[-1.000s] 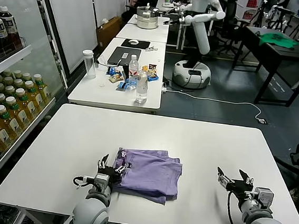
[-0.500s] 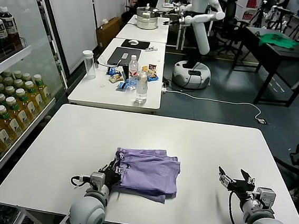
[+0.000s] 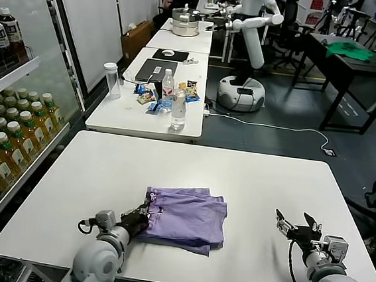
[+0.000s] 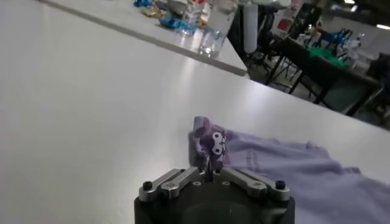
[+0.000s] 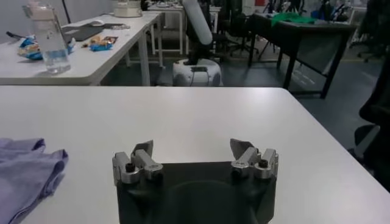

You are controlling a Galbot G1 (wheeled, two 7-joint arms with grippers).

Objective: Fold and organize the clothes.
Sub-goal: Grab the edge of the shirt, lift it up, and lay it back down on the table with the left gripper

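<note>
The clothes are one lavender T-shirt [image 3: 184, 217], folded into a small bundle on the white table [image 3: 198, 172] near its front middle. Its far left corner with small dark printed figures [image 4: 214, 143] stands pinched up. My left gripper [image 3: 142, 217] is at the shirt's left edge, shut on that corner; in the left wrist view the left gripper [image 4: 209, 169] has its jaws together with fabric between them. My right gripper [image 3: 297, 227] rests open over the table's front right, well apart from the shirt. In the right wrist view the right gripper [image 5: 194, 148] holds nothing, and the shirt's edge [image 5: 27, 167] lies off to the side.
Behind my table stands another table [image 3: 148, 107] with bottles, snacks and a laptop. A drinks cooler [image 3: 6, 130] lines the left side. A white robot [image 3: 250, 47] and a dark table with a green cloth [image 3: 350, 51] are farther back.
My left gripper closed on the shirt's left corner. The right gripper stayed put.
</note>
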